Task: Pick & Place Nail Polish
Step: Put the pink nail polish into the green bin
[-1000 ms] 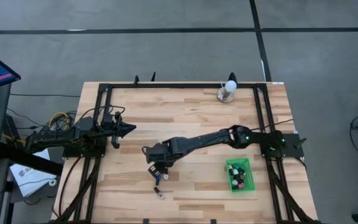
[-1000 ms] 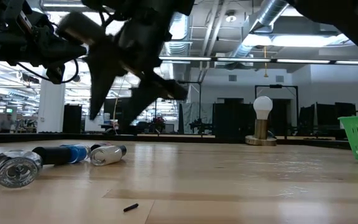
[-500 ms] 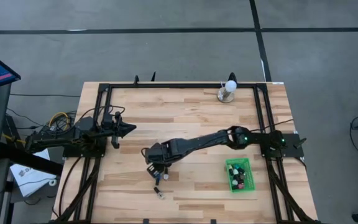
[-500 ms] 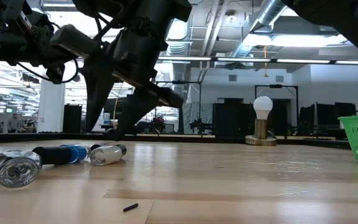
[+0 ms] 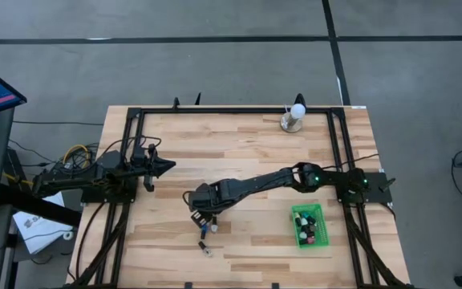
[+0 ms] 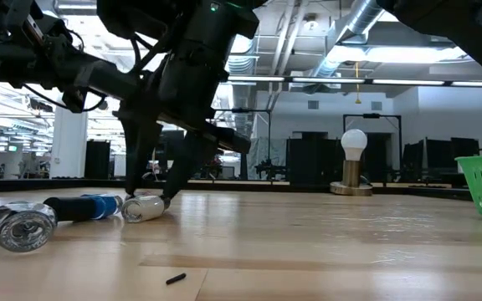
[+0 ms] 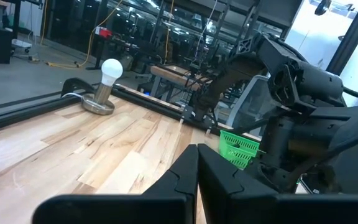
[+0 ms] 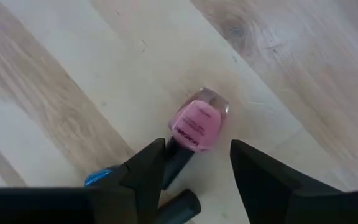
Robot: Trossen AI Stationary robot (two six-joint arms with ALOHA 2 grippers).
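Note:
A pink nail polish bottle [image 8: 197,123] with a dark cap [image 8: 176,159] lies on its side on the wooden table. My right gripper [image 8: 197,147] is open and points steeply down, with one finger on each side of the bottle [image 6: 145,207] and the fingertips close to the table. A blue bottle [image 6: 99,205] and a round glass bottle [image 6: 19,226] lie beside it. Near the table's left edge, my left gripper [image 5: 167,166] waits, shut and level.
A green basket [image 5: 294,229] holding several bottles stands at the table's right, near side. A white light bulb on a round metal base [image 5: 294,116] stands at the far edge. Another small bottle [image 5: 207,250] lies nearer the front. A black frame [image 5: 215,111] runs round the table.
My right gripper has sunk toward the table and tipped a little steeper. Its fingertips now stand on either side of the pink bottle. The bottles have stayed where they lay.

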